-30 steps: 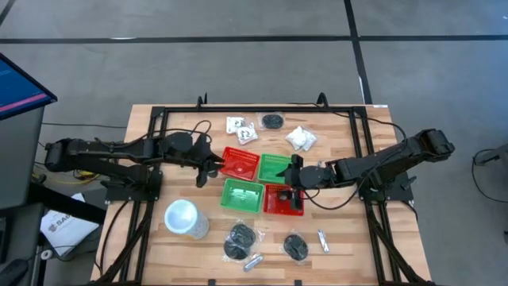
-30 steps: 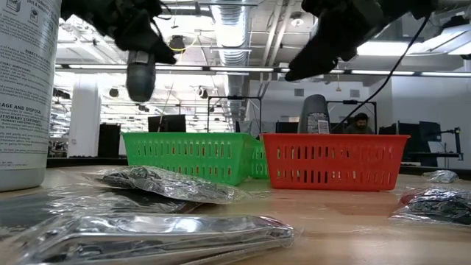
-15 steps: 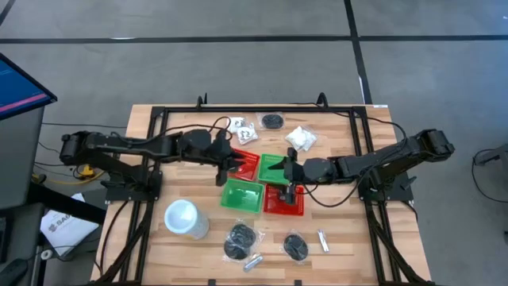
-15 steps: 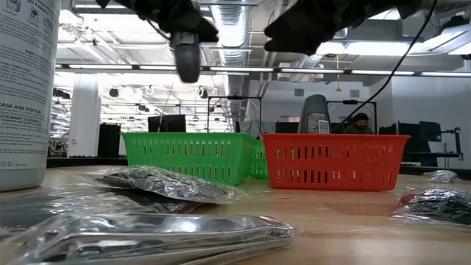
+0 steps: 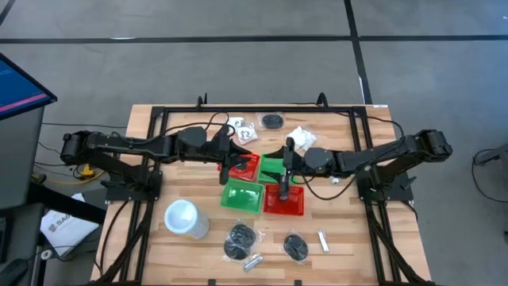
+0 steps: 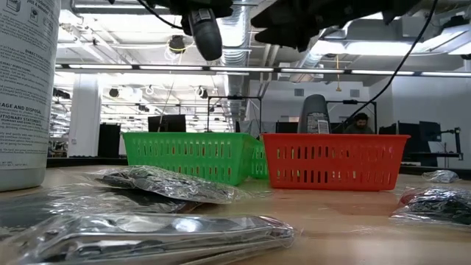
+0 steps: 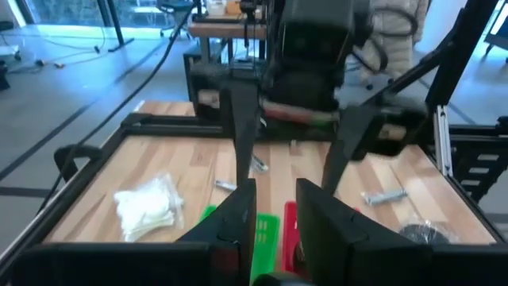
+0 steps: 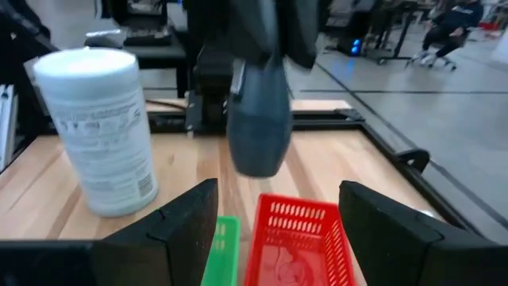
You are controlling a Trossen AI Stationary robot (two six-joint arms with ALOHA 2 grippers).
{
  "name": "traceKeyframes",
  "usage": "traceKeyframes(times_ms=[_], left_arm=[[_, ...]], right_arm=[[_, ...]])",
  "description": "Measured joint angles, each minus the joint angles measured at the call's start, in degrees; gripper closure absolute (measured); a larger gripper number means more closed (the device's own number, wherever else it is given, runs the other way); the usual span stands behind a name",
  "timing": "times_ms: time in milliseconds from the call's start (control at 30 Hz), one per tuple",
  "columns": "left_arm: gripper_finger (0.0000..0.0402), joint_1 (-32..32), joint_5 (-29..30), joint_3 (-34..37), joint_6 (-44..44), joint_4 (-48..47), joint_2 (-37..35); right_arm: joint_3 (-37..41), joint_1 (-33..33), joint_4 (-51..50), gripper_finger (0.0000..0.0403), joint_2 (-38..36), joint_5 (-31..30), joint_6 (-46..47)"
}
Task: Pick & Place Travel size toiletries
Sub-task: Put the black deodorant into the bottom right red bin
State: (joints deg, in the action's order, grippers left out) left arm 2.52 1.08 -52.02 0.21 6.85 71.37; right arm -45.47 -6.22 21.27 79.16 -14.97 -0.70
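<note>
One smooth dark rounded piece (image 8: 259, 119), slotted plastic baskets (image 6: 334, 160)

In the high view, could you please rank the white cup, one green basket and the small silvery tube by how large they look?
1. Green basket
2. White cup
3. Silvery tube, clearly smallest

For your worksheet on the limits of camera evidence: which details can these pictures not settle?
- Low view: the red basket wall hides its contents, except a grey container top.
- Low view: the white cup is cut off by the picture's edge.
- High view: the left hand covers whatever it carries.
</note>
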Motion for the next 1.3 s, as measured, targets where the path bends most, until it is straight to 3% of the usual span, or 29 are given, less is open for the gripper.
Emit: traceKeyframes(times_ms=[400,1300], left_arm=[[0.0329,0.01,-0.02,0.05,0.13,1.99,0.0],[0.0329,-1.07,-0.02,0.12,2.6,3.75,0.0]], right_arm=[[-0.09,2.3,12.84,0.0154,5.75,4.71,-1.43],[-3.22,4.1,13.54,0.0154,6.45,10.59,-0.81]])
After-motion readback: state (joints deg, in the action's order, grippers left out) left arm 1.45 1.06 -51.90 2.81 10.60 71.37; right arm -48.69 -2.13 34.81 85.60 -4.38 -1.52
